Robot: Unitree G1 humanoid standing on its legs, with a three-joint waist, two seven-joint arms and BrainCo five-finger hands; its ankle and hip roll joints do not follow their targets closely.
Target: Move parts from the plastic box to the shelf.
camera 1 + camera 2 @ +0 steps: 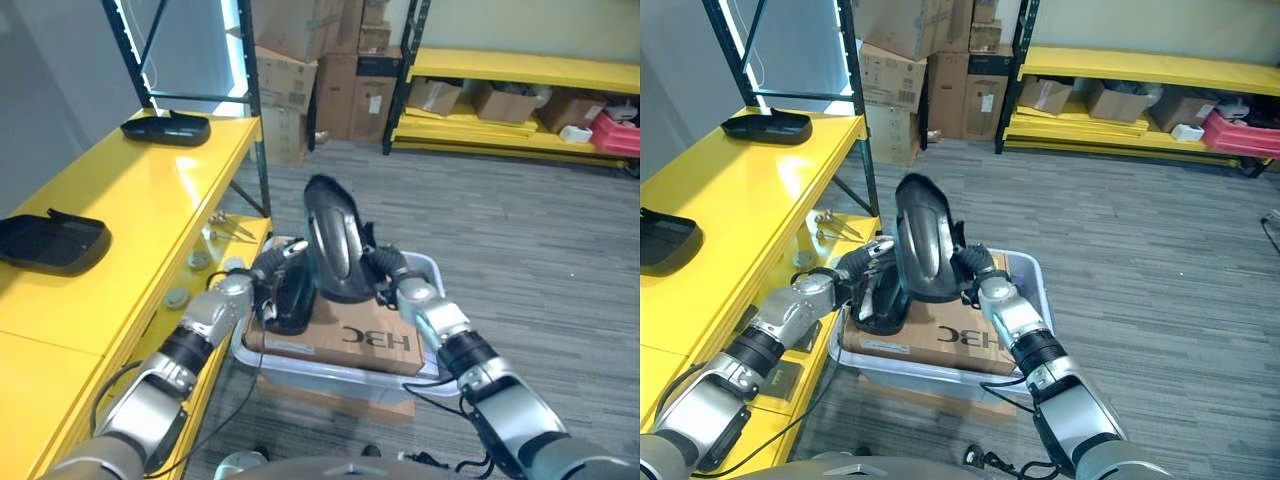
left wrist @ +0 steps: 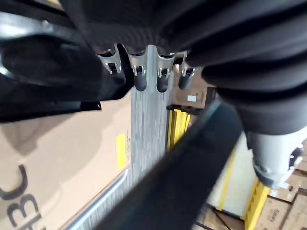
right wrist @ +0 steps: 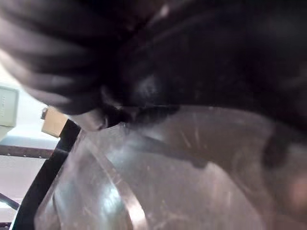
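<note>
Holding part: I see a long black moulded part [image 1: 335, 240] with a glossy, dished inner face and a rounded top end, standing nearly upright over the plastic box [image 1: 425, 268].
Right hand: my right hand [image 1: 393, 272] sits against the part's lower right edge, fingers curled round that edge; in its wrist view the glossy surface lies right under the hand.
Left hand: my left hand [image 1: 268, 268] is at the part's lower left side, and in its wrist view the dark-tipped fingers [image 2: 139, 76] stand open beside a black edge. I cannot tell for certain whether that edge belongs to the upright part or to the second one below it.
Second part: another black part [image 1: 290, 300], smaller in view, leans on the cardboard [image 1: 340, 345] just beside my left hand, below the upright one.
Plastic box: pale and translucent, on a cardboard box between my arms, with the flat brown cardboard lying across its top.
Shelf: the yellow shelf [image 1: 150, 200] runs along my left, close beside the box.
Parts on shelf: one black part [image 1: 50, 240] rests on the near stretch of the shelf, another [image 1: 166, 126] lies farther back by the dark upright post.
Far side: stacked cardboard boxes [image 1: 310, 60] and a low yellow rack [image 1: 520, 70] stand well beyond the grey floor.
</note>
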